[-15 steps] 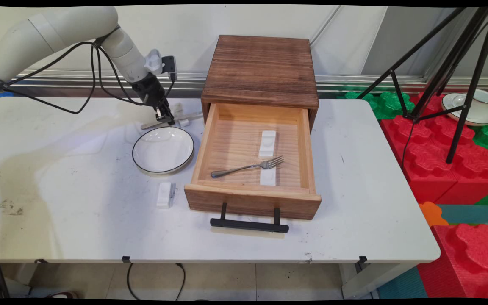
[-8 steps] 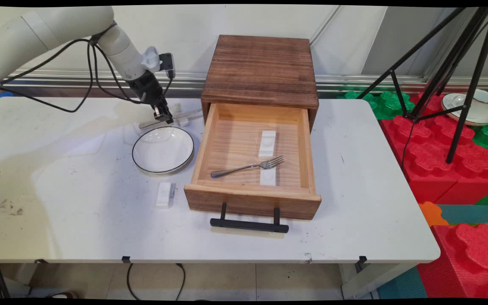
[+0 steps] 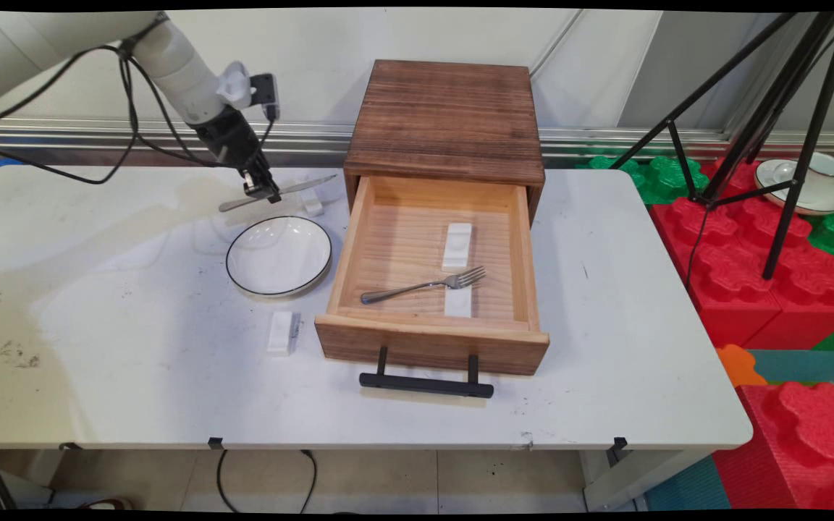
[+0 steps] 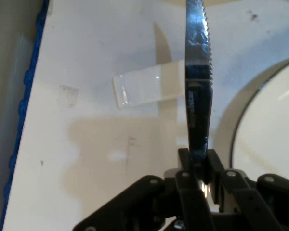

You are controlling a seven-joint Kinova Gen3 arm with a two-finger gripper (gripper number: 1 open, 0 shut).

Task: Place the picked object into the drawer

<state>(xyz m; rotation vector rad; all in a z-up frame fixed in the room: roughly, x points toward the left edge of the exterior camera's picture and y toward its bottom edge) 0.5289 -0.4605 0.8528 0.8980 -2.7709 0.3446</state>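
Main view: black two-finger pincer clamped on the handle of a serrated steel table knife, held level in the air, clear of the white desk, behind the black-rimmed white round plate. A steel fork already lies in the open wooden drawer; the knife is not yet there. Hand view alone shows the blade's serrations; both views show a small white block beneath it.

No lettering can be read anywhere. The knife blade carries a small dark stamp near its handle end (too blurred to make out), seen only in the hand view.
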